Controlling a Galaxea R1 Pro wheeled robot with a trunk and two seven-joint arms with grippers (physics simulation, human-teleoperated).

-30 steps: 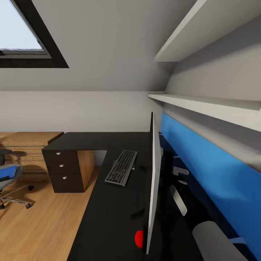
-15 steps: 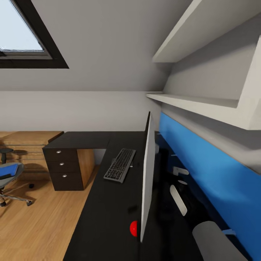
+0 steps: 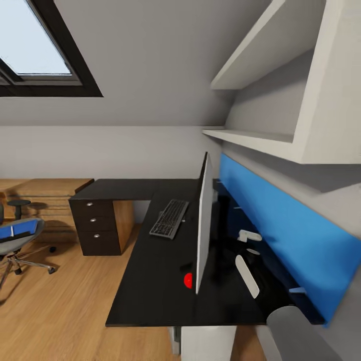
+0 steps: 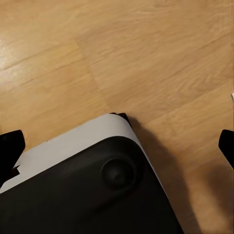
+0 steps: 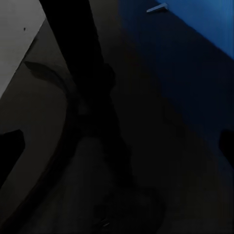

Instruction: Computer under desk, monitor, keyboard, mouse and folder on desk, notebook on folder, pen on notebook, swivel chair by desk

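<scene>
The left gripper is seen in its wrist view with its two dark fingertips set wide apart at the frame's edges, nothing held between them; below it lie a smooth black-and-white rounded body and the wood-grain floor. The right gripper likewise is spread wide and empty, over a dim black surface beside the blue wall panel.

In the head view the matte black L-shaped desk is seen with its drawer unit of round silver knobs. The monitor, thin and light grey-backed, stands edge-on upon the desk, a red dot at its lower corner. The slim silver-grey keyboard lies flat just beside the monitor's screen side. The grey swivel chair, on a chrome star base, stands well apart from the desk and carries the bright blue folder on its seat.

Compared with the earlier pictures, the camera has drawn back: the desk's near edge is now shown, and more of the chair is included.

Both grippers are well apart from the folder.
</scene>
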